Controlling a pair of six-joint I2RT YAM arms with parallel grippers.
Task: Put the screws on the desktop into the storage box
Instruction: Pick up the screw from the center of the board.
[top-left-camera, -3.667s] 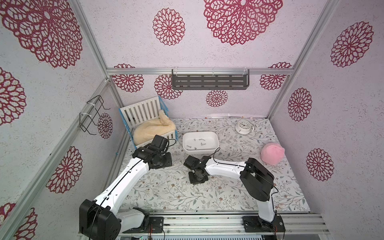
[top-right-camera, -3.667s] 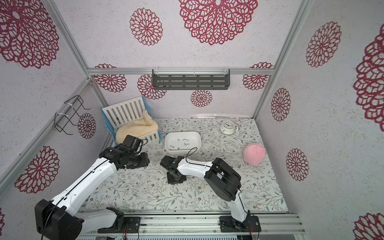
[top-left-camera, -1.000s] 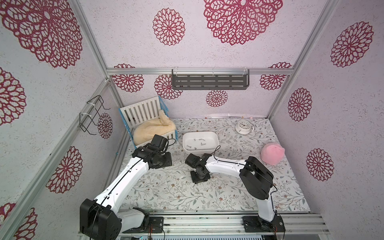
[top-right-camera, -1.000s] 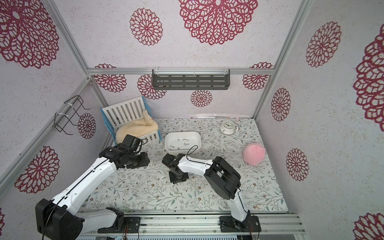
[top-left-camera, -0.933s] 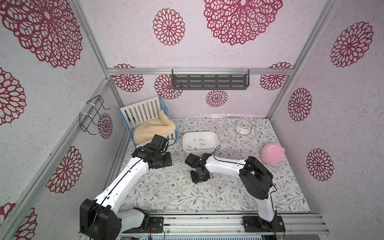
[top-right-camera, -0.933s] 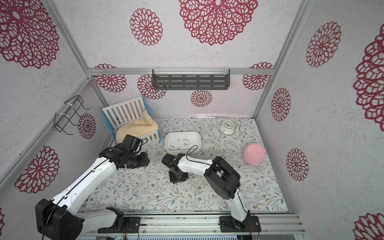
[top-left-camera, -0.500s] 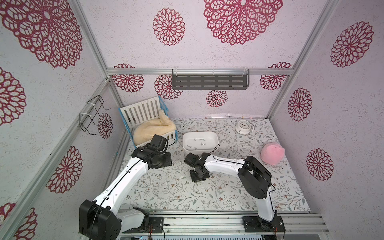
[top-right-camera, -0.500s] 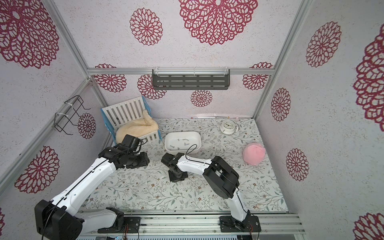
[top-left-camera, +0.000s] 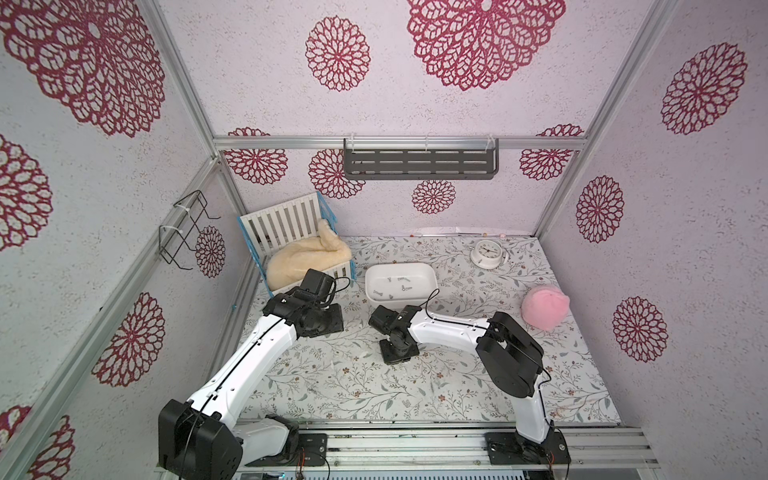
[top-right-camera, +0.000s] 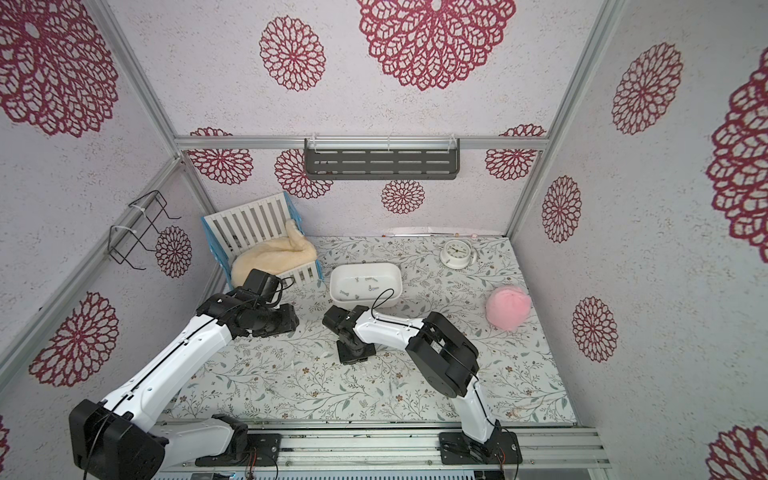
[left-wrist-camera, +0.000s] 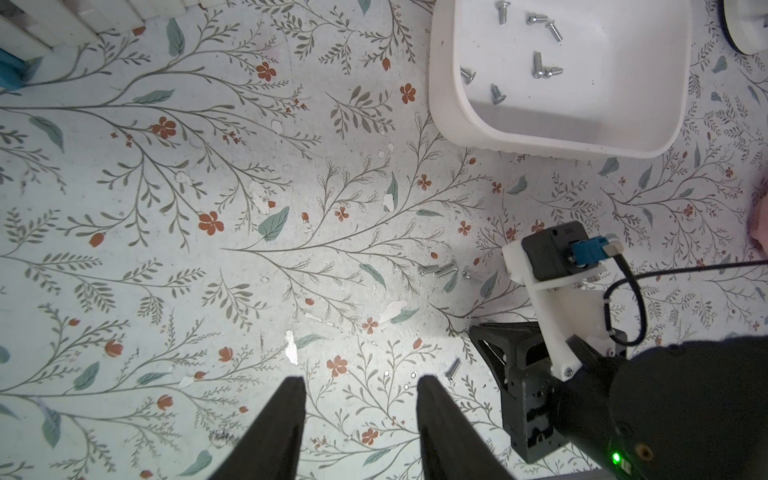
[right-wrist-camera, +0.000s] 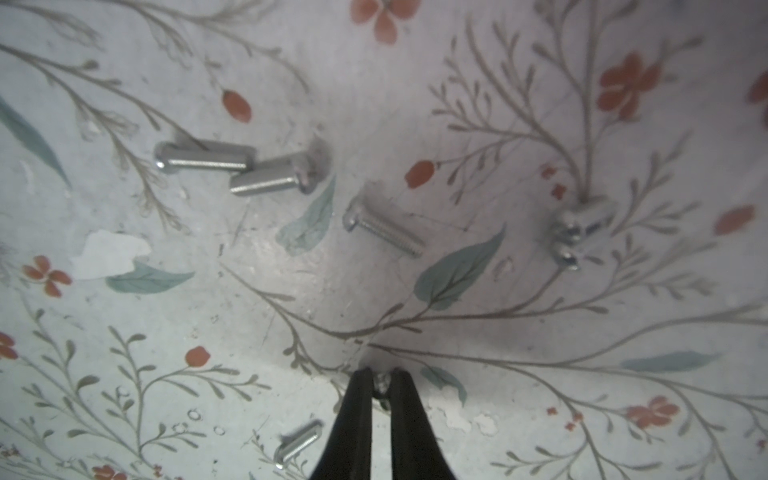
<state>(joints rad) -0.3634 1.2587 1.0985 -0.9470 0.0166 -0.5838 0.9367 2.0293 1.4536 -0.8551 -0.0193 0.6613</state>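
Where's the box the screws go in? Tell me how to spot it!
Look at the flowery desktop, near the back wall. Between the white slatted crib and the little clock sits the storage box: a plain white tub with rounded corners, the only thing with screws lying inside.

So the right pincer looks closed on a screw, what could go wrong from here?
1. The right pincer grips the held screw only at its very tips, so it may slip out on the lift.
2. A loose screw lies right beside the pincer and could get knocked away.
3. The storage box has a raised wall; a low carry might clip it.
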